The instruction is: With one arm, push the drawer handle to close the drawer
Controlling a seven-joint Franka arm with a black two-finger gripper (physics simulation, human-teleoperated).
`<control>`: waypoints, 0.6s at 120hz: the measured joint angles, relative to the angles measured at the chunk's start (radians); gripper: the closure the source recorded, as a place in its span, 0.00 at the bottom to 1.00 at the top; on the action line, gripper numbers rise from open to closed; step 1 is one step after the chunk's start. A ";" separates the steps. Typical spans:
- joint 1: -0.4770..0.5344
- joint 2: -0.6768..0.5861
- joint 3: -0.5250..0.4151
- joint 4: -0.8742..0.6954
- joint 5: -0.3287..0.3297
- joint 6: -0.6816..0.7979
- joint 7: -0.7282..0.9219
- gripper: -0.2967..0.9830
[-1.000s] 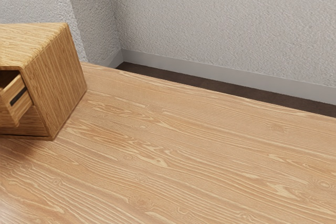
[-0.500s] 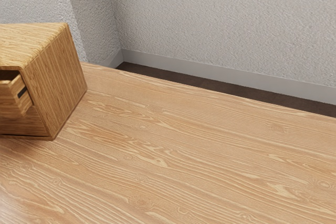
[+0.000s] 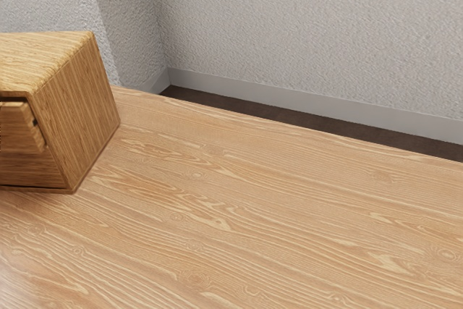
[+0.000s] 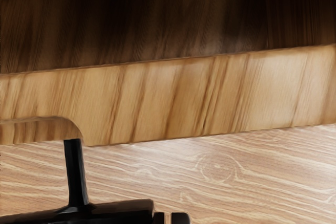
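Pushing to be aimed squarely at handle [image 4: 76,174], eased as drawer [image 3: 18,134] nears flush; gripper's state can't be told.

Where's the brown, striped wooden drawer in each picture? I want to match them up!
Exterior view: the drawer is at the exterior view's left edge, partly cut off, sticking out of the boxy brown wooden cabinet.
Wrist view: up close, it's the striped board between the dark opening and the table.
Shared landmark: the pale, wavy-grained wooden table.
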 joint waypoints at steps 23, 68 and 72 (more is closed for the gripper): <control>0.012 0.034 0.002 0.041 0.004 0.000 -0.007 0.85; 0.012 0.103 0.001 0.116 0.007 0.000 -0.015 0.85; 0.016 0.106 0.001 0.120 0.007 -0.001 -0.016 0.85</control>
